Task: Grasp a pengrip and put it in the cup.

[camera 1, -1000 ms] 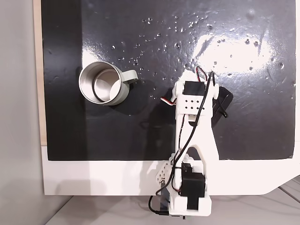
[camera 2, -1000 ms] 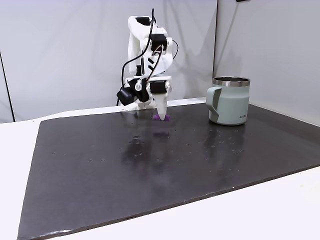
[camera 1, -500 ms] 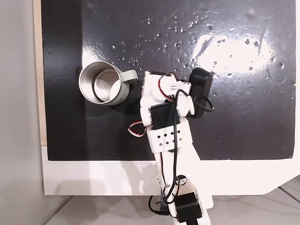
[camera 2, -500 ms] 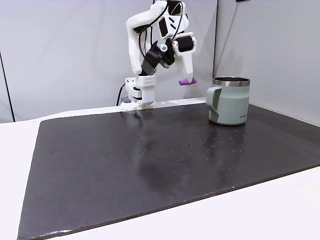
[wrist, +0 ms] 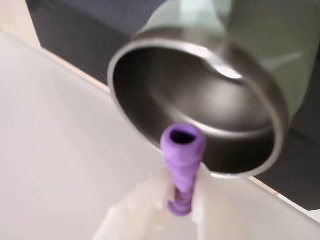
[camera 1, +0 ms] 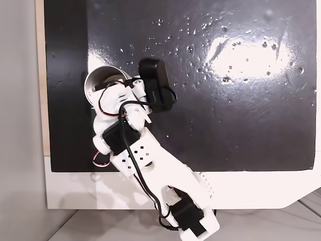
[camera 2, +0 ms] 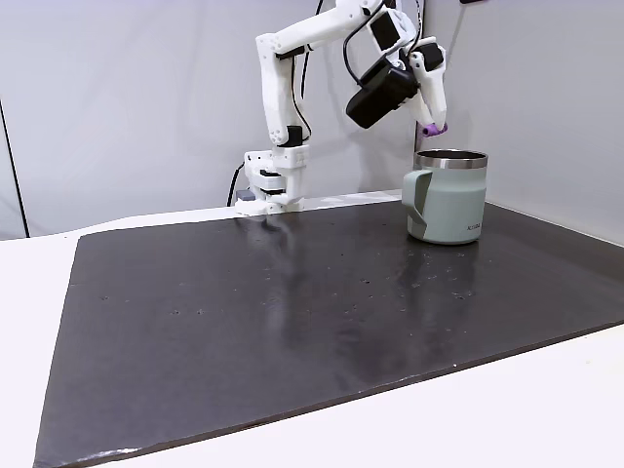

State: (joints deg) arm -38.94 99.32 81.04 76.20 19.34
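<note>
Gripper fingers are clenched on the pengrip, seen closest in the wrist view: two pale blurred fingers pinch the lower part of the small purple tube, whose ribbed body rises between them and ends in an open, hollow mouth. Just beyond it in that view lies the cup, its round steel rim and shiny inner wall turned toward the camera; the part of the inside that shows holds nothing, though the picture is blurred.

From the side fixed view, the gripper hangs in the air just above the cup's rim, with the pengrip poking out at the fingertips as a small purple nub, clear of the steel edge. The cup stands upright on the black mat, pale grey-green outside, its loop handle facing left in this view.

From the fixed view above, the white arm reaches across the mat and covers most of the cup; a bit of the rim and steel inside shows at its upper left.
</note>
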